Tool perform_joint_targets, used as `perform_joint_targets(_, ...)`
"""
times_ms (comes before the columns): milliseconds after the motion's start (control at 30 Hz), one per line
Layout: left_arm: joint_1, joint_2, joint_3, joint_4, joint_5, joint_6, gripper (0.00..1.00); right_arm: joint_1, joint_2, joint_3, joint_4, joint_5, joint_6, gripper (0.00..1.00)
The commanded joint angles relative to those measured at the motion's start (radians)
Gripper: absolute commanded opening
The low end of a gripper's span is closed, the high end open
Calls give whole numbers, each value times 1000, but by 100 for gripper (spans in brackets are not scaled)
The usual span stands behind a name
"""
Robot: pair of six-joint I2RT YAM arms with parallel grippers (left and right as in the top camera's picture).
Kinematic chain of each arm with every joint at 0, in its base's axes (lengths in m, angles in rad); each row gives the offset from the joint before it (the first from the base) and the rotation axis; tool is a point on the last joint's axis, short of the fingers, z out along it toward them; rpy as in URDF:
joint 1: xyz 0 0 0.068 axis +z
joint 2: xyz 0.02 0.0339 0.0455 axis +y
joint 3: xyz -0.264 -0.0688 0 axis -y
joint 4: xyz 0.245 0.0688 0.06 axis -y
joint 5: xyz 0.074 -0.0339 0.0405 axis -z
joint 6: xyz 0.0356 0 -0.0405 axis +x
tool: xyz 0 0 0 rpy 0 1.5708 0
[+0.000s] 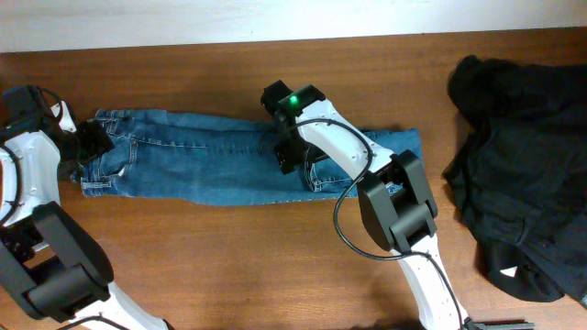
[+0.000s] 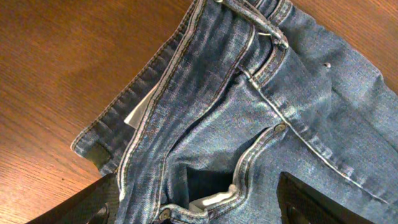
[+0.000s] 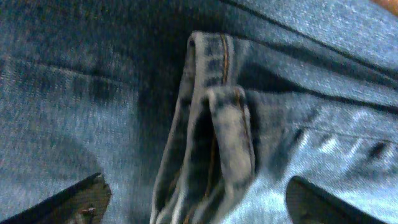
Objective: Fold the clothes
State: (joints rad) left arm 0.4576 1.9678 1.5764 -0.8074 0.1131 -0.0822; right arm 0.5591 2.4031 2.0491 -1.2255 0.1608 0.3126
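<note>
A pair of blue jeans [image 1: 202, 160] lies stretched left to right across the wooden table, waist at the left. My left gripper [image 1: 92, 142] is at the waist end. In the left wrist view its fingers [image 2: 199, 208] are spread wide over the waistband and front pocket, not closed on them. My right gripper [image 1: 287, 158] is down on the middle of the legs. In the right wrist view its fingers [image 3: 199, 205] are wide apart, with a raised fold of denim [image 3: 217, 124] between them.
A heap of black clothing [image 1: 523, 165] covers the right end of the table. Bare wood [image 1: 229, 257] lies in front of the jeans and along the back edge [image 1: 183, 73]. The right arm's base stands at the front right [image 1: 422, 266].
</note>
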Motion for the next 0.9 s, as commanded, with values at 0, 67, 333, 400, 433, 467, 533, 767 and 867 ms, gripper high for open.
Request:
perform_joint_targets(0, 3, 3, 8, -1, 3, 8, 81, -10, 17, -4, 11, 31, 19, 80)
perform_joint_targets(67, 3, 3, 8, -1, 3, 8, 81, -11, 26, -6, 9, 32, 19, 73)
perform_joint_targets(333, 3, 3, 8, -1, 4, 8, 81, -16, 27, -20, 4, 103, 41, 35)
perform_joint_targets(400, 3, 3, 8, -2, 3, 8, 81, -24, 24, -14, -10, 122, 41, 27)
perform_joint_targets(433, 3, 3, 8, -2, 3, 8, 81, -32, 21, -8, -20, 126, 41, 26)
perform_joint_targets(467, 3, 3, 8, -2, 3, 8, 81, -45, 12, 0, -31, 133, 41, 25)
perform_joint_targets(533, 3, 3, 8, -2, 4, 8, 81, -79, -16, 6, -43, 153, 40, 25)
perform_joint_targets(767, 3, 3, 8, -1, 3, 8, 81, -126, -48, 123, -120, 139, -142, 24)
perform_joint_targets(867, 3, 3, 8, -1, 3, 8, 81, -97, -48, 251, -153, 104, -145, 24)
